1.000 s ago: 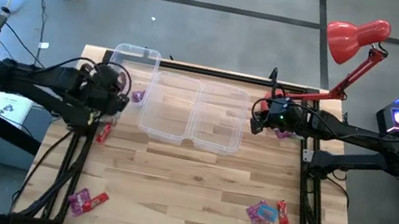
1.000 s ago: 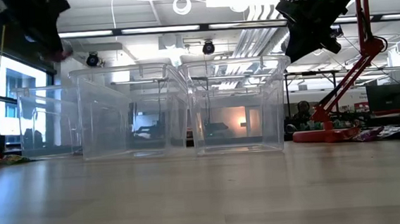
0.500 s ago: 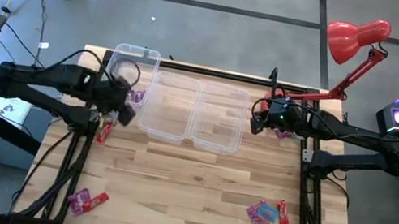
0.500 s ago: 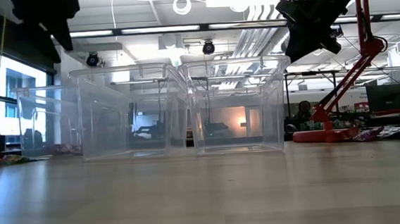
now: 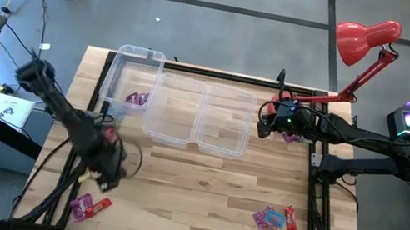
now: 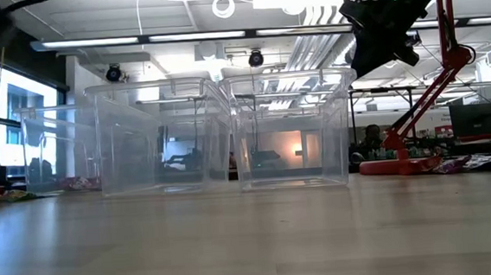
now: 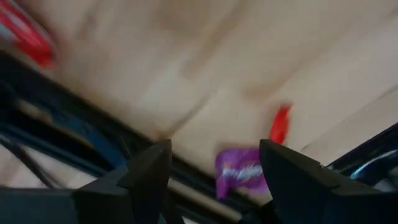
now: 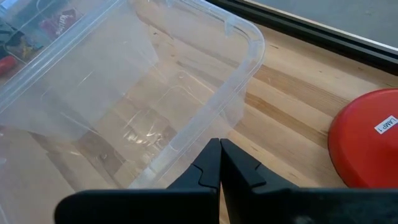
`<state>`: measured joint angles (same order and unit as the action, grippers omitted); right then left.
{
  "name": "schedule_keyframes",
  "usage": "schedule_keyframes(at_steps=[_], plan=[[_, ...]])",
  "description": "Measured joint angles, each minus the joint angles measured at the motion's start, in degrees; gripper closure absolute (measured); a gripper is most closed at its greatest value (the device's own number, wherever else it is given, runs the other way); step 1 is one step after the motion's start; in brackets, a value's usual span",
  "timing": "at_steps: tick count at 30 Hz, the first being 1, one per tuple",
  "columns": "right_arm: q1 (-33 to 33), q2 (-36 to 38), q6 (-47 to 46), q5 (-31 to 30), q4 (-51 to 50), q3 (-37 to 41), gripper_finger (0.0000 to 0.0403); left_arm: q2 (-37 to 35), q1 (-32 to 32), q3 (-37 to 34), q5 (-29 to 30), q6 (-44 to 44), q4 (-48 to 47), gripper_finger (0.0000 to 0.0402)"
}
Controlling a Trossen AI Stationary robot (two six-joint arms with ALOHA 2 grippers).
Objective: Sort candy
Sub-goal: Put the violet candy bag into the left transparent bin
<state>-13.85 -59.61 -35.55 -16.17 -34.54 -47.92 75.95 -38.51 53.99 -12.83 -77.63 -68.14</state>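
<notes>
- The left hand hangs over the desk near its left edge, in the front half. In the left wrist view its two dark fingers stand wide apart, and they hold nothing.
- Just in front of this hand, at the front left corner of the desk, a magenta packet lies touching a red piece. The left wrist view shows the same pair between the fingers, purple packet and red piece on the wood.
- Three clear plastic bins stand in a row along the back edge. The left bin holds one magenta packet.
- The middle bin and the right bin stand touching each other.
- The right hand is above the right edge of the right bin, near the back right of the desk. Its fingers are pressed together with nothing between them.
- A small heap of candy, magenta, red and blue-green, lies near the front right corner.
- The round base of the red lamp stands on the desk just beside the right bin.
</notes>
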Motion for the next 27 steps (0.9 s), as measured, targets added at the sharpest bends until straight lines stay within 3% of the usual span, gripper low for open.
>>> schedule_keyframes(at_steps=[4,9,21,27], plan=[[0.0,0.0,0.0,-0.2,0.0,0.0,0.0403,6.2,-6.4,-3.1,-5.3,-1.8,9.0,0.0167],[0.0,0.0,0.0,-0.2,0.0,0.0,0.0403,11.4,-9.8,-7.0,-11.0,-3.3,16.7,0.0167],[0.0,0.0,0.0,-0.2,0.0,0.0,0.0403,13.8,-13.8,-14.7,-12.6,-8.9,31.8,0.0170],[0.0,0.0,0.0,-0.5,0.0,0.0,0.0403,13.8,-14.9,-14.9,-13.3,-9.2,31.8,0.0232]])
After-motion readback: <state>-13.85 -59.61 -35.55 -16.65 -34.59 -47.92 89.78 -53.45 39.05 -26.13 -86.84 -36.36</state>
